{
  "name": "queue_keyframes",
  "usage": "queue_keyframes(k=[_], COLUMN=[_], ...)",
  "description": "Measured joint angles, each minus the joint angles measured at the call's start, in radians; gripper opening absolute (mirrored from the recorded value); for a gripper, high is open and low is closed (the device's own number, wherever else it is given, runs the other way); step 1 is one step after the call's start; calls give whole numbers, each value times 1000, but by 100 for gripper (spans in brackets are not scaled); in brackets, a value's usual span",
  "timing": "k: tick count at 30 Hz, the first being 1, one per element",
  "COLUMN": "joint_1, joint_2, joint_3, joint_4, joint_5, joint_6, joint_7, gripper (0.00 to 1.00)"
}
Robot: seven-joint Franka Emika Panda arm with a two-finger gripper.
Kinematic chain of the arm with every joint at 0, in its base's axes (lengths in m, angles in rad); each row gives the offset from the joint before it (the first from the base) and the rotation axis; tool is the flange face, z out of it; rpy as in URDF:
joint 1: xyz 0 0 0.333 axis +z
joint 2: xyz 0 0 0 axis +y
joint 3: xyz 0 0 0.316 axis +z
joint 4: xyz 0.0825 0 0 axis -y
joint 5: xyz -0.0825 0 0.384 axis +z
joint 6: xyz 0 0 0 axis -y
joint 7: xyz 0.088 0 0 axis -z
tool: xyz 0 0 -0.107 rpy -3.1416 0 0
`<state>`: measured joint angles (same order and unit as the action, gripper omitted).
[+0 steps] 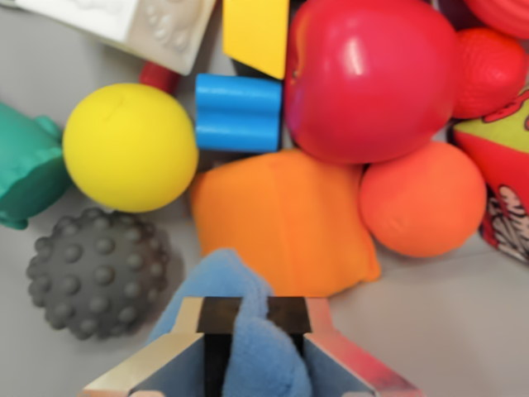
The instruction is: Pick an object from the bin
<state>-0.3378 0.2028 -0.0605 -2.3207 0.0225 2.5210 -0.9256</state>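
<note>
Wrist view: the gripper [248, 351] sits at 6 o'clock, its two fingers [216, 347] clamped on a soft blue cloth [235, 289] that bulges up between them. Just beyond, toward 12 o'clock, an orange cushion [285, 219] lies on the bin floor [438, 322]. At 9 o'clock a yellow ball [130, 147] rests above a grey knobbly ball [97, 273]. A blue grooved block lies at the centre top, touching a large red apple [372, 78]. An orange ball [422, 198] sits at 3 o'clock

Grey bin floor [446, 322] carries a spiky grey ball [97, 273].
</note>
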Motion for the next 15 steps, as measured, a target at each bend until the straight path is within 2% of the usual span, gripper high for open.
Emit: queue_keyframes(k=[15], joint_1=[0], joint_2=[-124], joint_3=[-1], joint_4=[30], joint_5=[-14], joint_6=[-153], joint_7=[8], gripper=[0])
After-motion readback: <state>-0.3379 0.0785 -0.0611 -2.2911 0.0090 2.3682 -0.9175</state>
